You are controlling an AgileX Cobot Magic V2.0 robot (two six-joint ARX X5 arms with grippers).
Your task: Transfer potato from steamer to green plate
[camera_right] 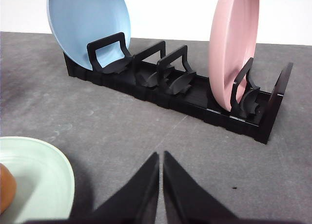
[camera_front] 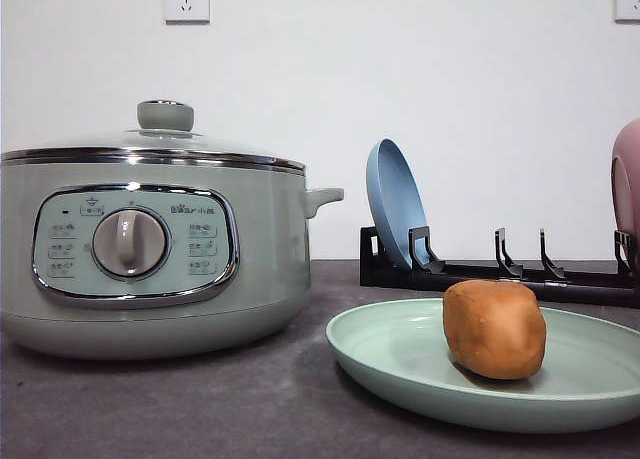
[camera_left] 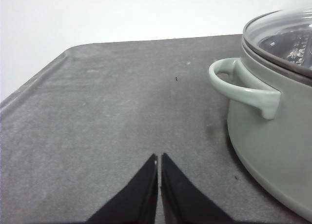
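The orange-brown potato [camera_front: 495, 329] rests on the pale green plate [camera_front: 400, 354] at the front right of the table; an edge of the potato [camera_right: 6, 189] and the plate [camera_right: 44, 175] also show in the right wrist view. The sage-green steamer [camera_front: 150, 244] stands at the left with its glass lid on; its side handle [camera_left: 241, 87] shows in the left wrist view. My left gripper [camera_left: 159, 159] is shut and empty over bare table beside the steamer. My right gripper [camera_right: 161, 156] is shut and empty, hovering between the plate and the rack.
A black dish rack [camera_front: 500, 274] stands behind the green plate, holding a blue plate [camera_front: 395, 204] and a pink plate [camera_right: 233, 46] upright. The dark grey table [camera_left: 112, 102] ends at a rounded far corner near the white wall.
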